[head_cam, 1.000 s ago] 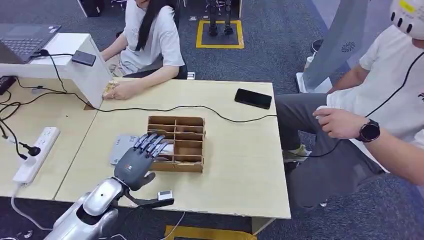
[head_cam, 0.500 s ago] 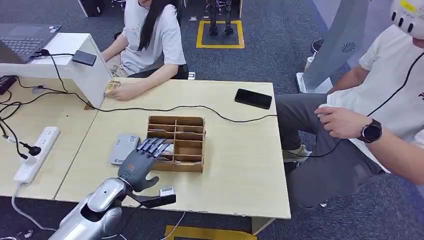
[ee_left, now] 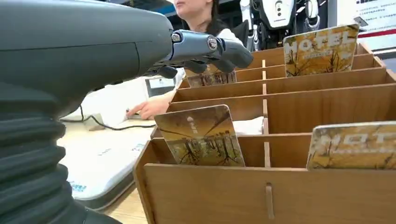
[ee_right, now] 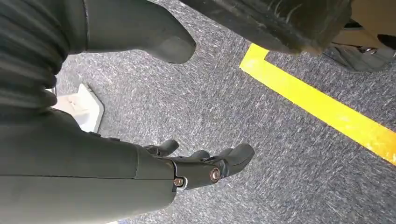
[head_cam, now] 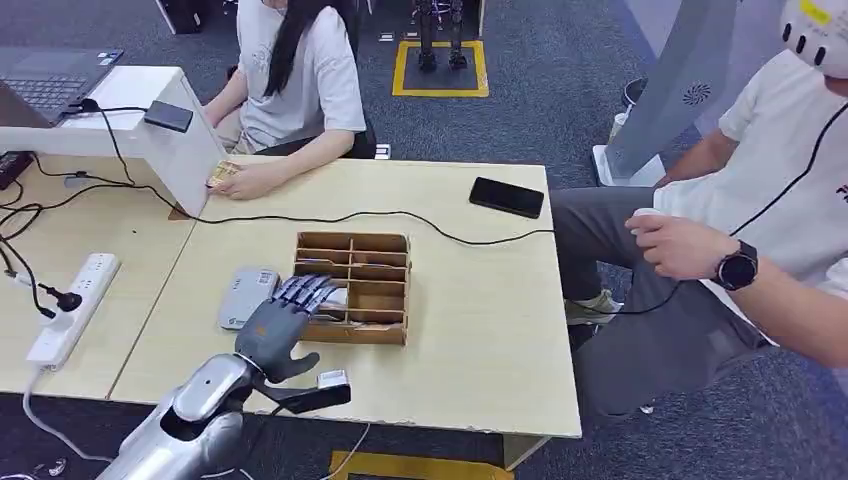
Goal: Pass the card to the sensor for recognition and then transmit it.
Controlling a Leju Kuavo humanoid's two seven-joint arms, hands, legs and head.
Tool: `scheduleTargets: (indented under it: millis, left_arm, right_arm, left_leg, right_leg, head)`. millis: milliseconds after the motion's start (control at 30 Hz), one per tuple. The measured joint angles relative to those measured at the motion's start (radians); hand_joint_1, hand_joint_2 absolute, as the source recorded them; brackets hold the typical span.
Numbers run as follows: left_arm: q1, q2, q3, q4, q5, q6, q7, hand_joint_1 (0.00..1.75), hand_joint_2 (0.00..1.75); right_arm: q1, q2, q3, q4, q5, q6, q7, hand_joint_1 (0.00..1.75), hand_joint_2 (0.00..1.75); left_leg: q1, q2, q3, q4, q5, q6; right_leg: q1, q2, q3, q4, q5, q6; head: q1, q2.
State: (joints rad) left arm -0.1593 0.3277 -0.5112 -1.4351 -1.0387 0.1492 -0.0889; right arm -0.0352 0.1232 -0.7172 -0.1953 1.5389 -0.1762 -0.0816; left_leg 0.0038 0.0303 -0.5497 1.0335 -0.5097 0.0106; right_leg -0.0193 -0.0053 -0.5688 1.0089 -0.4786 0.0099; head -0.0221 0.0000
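On the left of the table lies the grey sensor (head_cam: 246,296), just beside the wooden card rack (head_cam: 355,286). The left hand (head_cam: 281,319) reaches over the rack's near-left slots, fingers spread and holding nothing. The nearest card (ee_left: 201,136) stands upright just under those fingers, long edge along its slot. The right hand (ee_right: 201,167) hangs empty over the floor, so the left is nearer.

Left hand (ee_left: 205,49) reaches over wooden organizer (ee_left: 280,196), fingers (ee_left: 229,49) spread above near-left slots (contact unclear). Nearer card (ee_left: 201,136) stands tilted in front slot. Two more cards marked HOTEL: one (ee_left: 320,49) at back, one (ee_left: 352,145) near front. Grey sensor pad (ee_left: 100,172) on bench (ee_left: 123,212) beside organizer.
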Motion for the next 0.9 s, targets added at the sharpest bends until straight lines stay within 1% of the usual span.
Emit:
scheduleTargets:
  millis: [333, 467, 633, 900]
  left_arm:
    - [0.000, -0.008, 0.013, 0.000, 0.007, -0.001, -0.001, 0.00, 1.75]
    - [0.000, -0.010, 0.016, 0.000, -0.011, 0.000, 0.011, 0.00, 1.75]
    - [0.000, -0.009, 0.023, 0.007, -0.010, -0.004, 0.011, 0.00, 1.75]
    - [0.001, -0.011, 0.039, 0.009, 0.013, -0.004, 0.002, 0.00, 1.75]
  right_arm:
    - [0.000, 0.000, 0.000, 0.000, 0.002, 0.000, 0.000, 0.00, 1.75]
    - [0.000, 0.000, 0.000, 0.000, 0.002, 0.000, 0.000, 0.00, 1.75]
    - [0.000, 0.000, 0.000, 0.000, 0.002, 0.000, 0.000, 0.00, 1.75]
    - [0.000, 0.000, 0.000, 0.000, 0.003, 0.000, 0.000, 0.00, 1.75]
  left_leg:
    - [0.000, 0.000, 0.000, 0.000, 0.000, 0.000]
    - [0.000, 0.000, 0.000, 0.000, 0.000, 0.000]
    - [0.000, 0.000, 0.000, 0.000, 0.000, 0.000]
    - [0.000, 0.000, 0.000, 0.000, 0.000, 0.000]
  right_leg:
    - [0.000, 0.000, 0.000, 0.000, 0.000, 0.000]
    - [0.000, 0.000, 0.000, 0.000, 0.000, 0.000]
    - [0.000, 0.000, 0.000, 0.000, 0.000, 0.000]
    - [0.000, 0.000, 0.000, 0.000, 0.000, 0.000]
  head:
    - [0.000, 0.000]
    - [0.000, 0.000]
    - [0.000, 0.000]
    - [0.000, 0.000]
